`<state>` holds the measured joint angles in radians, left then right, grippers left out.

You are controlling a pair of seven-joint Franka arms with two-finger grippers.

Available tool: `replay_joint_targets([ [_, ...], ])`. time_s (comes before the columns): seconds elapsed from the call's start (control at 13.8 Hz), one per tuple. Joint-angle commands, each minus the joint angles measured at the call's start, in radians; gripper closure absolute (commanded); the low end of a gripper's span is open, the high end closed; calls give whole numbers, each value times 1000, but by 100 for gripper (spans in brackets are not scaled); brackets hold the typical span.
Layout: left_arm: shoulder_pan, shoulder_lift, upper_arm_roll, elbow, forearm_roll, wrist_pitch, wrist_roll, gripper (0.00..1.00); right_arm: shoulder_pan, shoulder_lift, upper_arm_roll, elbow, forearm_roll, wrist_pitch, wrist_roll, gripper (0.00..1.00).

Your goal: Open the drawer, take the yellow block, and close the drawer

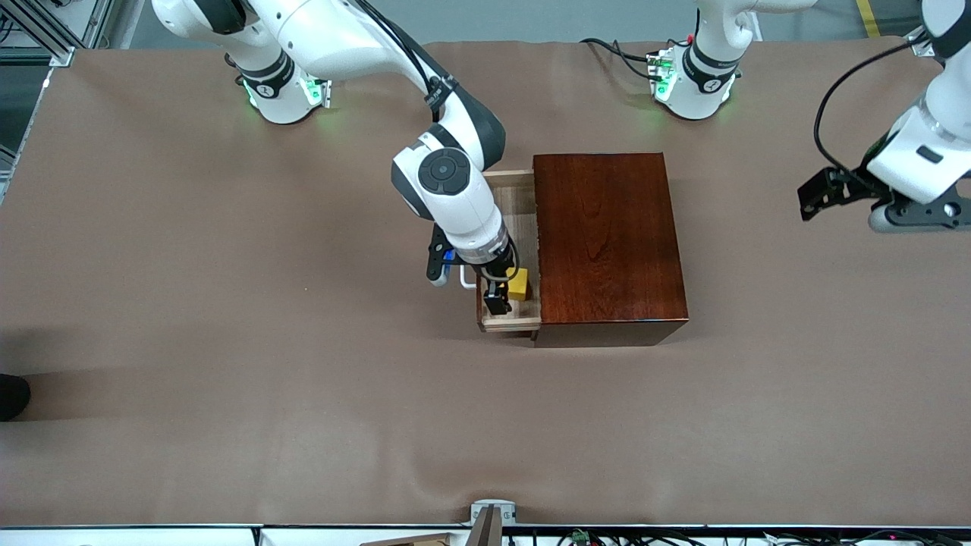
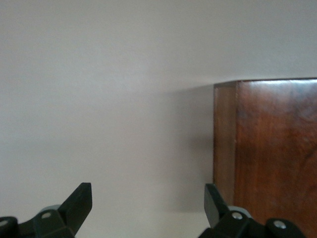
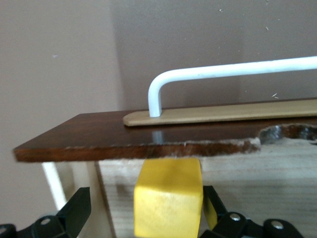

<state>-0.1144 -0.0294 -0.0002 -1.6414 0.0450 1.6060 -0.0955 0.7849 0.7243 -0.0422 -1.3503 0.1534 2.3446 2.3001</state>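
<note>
The drawer (image 1: 517,206) stands pulled out of the dark wooden box (image 1: 607,236) toward the right arm's end of the table. Its pale inside shows, and its white handle (image 3: 223,72) sits on the dark front panel (image 3: 99,134). The yellow block (image 1: 519,286) lies in the drawer's end nearer the front camera. My right gripper (image 1: 501,294) reaches down into the drawer, open, with the yellow block (image 3: 168,198) between its fingers; a gap shows on one side. My left gripper (image 1: 818,199) waits open above the table off the left arm's end of the box (image 2: 272,148).
The brown table cover (image 1: 227,341) spreads wide around the box. The right arm's wrist hangs over the drawer and hides part of it. A small grey fixture (image 1: 493,512) sits at the table edge nearest the front camera.
</note>
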Motion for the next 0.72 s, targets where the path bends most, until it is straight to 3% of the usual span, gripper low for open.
replay_joint_targets([
  [0.0, 77, -26, -33, 14, -66, -60, 75, 0, 10, 21, -1, 30, -17, 2, 21, 0],
  [0.14, 73, -17, -32, 14, -66, -70, 73, 0, 10, 20, 1, 30, -17, 1, 18, 35],
  [0.22, 65, -7, -34, 17, -54, -69, 68, 0, 10, 15, 1, 30, -17, -1, 15, 57],
  [0.29, 65, 5, -34, 34, -51, -67, 69, 0, 10, 9, -1, 30, -20, -2, 10, 85],
  [0.36, 67, 20, -35, 57, -53, -67, 66, 0, 10, 3, 1, 31, -21, -10, 10, 100],
  [0.65, 70, 23, -35, 72, -59, -72, 69, 0, -22, -42, 12, 103, -6, -210, -1, 100],
])
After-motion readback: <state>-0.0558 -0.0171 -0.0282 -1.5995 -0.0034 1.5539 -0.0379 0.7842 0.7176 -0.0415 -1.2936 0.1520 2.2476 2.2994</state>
